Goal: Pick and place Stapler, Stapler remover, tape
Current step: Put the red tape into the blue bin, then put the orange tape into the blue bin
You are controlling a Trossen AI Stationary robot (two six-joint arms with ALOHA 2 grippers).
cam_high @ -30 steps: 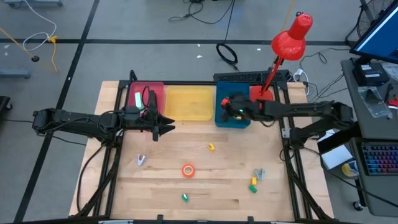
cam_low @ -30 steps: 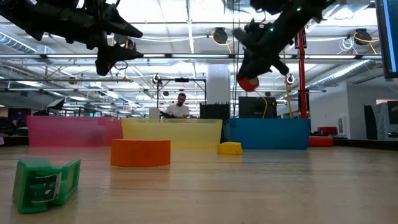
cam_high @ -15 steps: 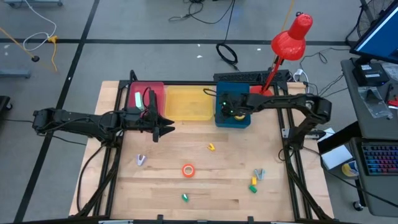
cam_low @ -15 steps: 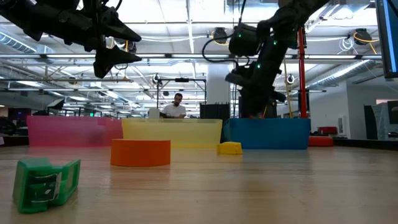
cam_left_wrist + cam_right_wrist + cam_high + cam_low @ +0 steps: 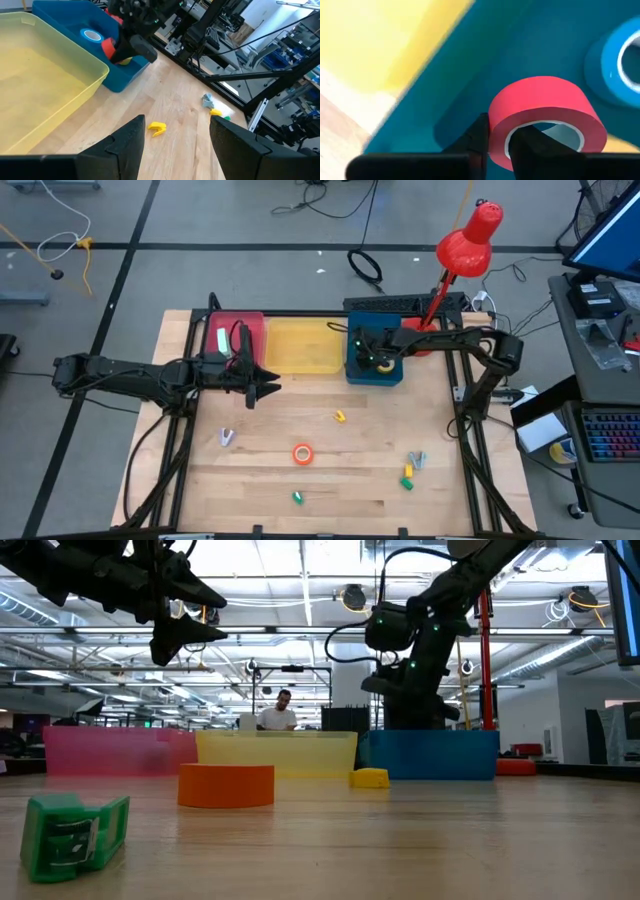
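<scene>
My right gripper [image 5: 372,358] is down inside the blue bin [image 5: 356,372], shut on a red tape roll [image 5: 545,105]. A blue tape roll [image 5: 620,65] lies on the bin floor beside it, and part of a yellow thing [image 5: 125,61] shows under the gripper. An orange tape roll [image 5: 302,453] lies flat on the table. My left gripper [image 5: 268,387] hangs open above the table, in front of the red bin [image 5: 235,335] and the yellow bin [image 5: 305,345], and touches nothing. My right gripper pinches the red roll's wall [image 5: 497,135], one finger [image 5: 520,142] inside the centre hole and one finger [image 5: 479,135] outside. It comes from above, slanting down into the bin. The roll is tilted; whether it rests on the bin floor I cannot tell.
Small things lie scattered on the wooden table: a yellow piece [image 5: 340,416], a green piece [image 5: 297,497], a grey one [image 5: 227,438], and a grey and a green-yellow one [image 5: 411,468] near the right side. A red lamp [image 5: 468,240] stands at the far right corner.
My right gripper, with the red roll, has moved down, from above the blue bin to inside it; in the low view the roll has dropped behind the bin wall. My left arm has kept still.
</scene>
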